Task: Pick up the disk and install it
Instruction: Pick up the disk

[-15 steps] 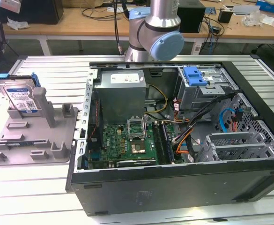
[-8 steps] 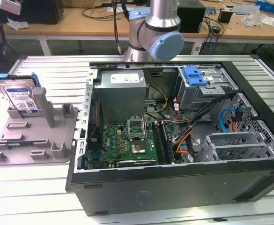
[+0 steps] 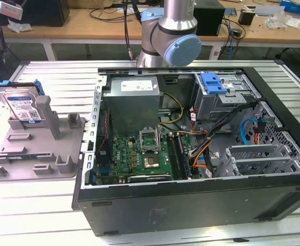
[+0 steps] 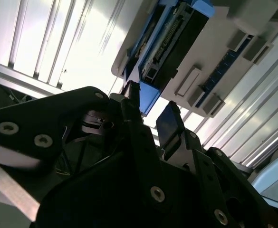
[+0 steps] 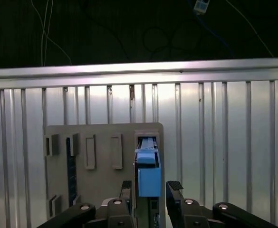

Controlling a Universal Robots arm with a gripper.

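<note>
One disk point(image 3: 22, 104), upright in the grey fixture point(image 3: 62, 141) on the worktop point(image 3: 32, 215), exterior view's left; white-and-blue label, print unreadable. Pincer point(image 5: 150, 185) spread, just above its blue carrier end; seemingly not touching.

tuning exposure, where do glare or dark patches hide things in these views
Second wrist view: the slatted table is blown out white and the gripper reads as a near-black silhouette. First wrist view: glare along the table's rail, darkness beyond it. Exterior view: even light, the label on the disk plain.
</note>
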